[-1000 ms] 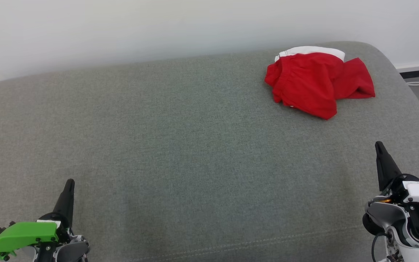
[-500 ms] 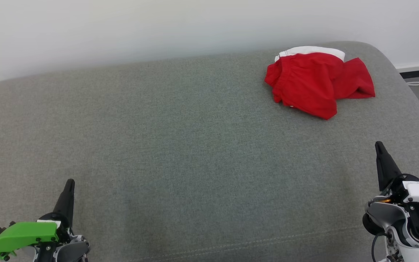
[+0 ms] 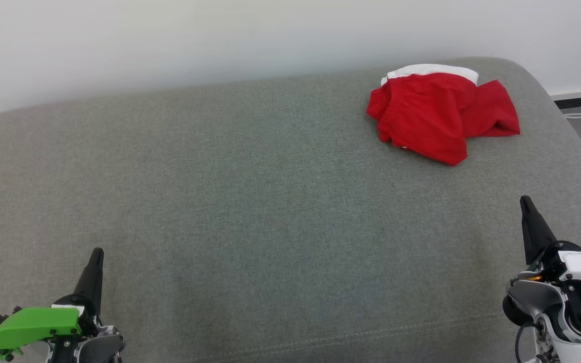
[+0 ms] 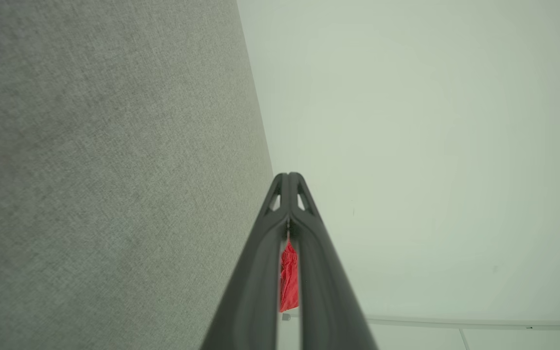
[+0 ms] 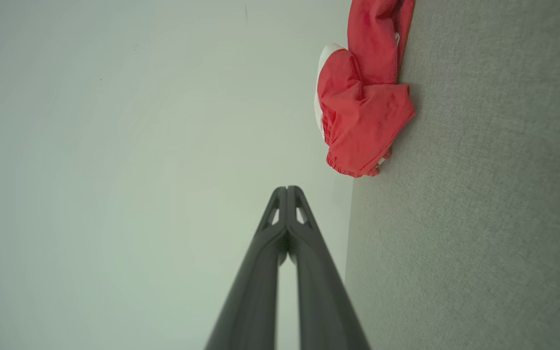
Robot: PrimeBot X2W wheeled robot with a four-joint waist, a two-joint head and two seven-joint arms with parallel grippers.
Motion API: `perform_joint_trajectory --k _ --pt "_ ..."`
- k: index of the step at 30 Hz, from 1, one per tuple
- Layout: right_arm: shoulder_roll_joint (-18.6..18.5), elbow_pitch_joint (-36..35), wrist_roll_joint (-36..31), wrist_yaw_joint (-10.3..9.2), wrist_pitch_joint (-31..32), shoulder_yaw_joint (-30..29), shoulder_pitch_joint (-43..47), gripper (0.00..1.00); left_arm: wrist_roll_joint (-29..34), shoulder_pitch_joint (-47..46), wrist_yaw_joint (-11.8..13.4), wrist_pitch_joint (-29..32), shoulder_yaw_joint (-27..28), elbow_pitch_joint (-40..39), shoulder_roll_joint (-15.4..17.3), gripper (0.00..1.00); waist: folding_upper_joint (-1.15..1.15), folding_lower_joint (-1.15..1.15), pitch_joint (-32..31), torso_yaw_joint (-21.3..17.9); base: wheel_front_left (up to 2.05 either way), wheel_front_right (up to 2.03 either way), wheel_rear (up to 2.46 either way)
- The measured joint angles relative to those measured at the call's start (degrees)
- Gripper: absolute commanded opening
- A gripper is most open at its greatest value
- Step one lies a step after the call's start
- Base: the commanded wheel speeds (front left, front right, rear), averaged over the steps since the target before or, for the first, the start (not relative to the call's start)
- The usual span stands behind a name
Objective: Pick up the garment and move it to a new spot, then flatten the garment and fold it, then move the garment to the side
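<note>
Red shorts [image 3: 439, 113] crumpled at two o'clock — soft, light, probably best pinched at the waistband [image 3: 390, 107]. Left hand [image 3: 97, 253] and right hand [image 3: 524, 201] closed, empty.

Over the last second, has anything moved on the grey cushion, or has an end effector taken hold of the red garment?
Nothing has visibly changed. The red garment lies crumpled at the far right of the grey cushion, as before, and nothing touches it. The left end effector and the right end effector remain shut and empty at the near edge, well apart from it.
</note>
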Motion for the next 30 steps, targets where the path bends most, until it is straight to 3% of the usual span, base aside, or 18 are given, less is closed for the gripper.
perform_joint_trajectory --k 30 --pt "0.0 -0.01 0.0 0.0 0.0 0.0 0.0 0.0 0.01 -0.01 0.0 0.0 0.1 -0.03 -0.05 0.0 0.0 0.0 0.0 0.0 0.0 0.0 0.0"
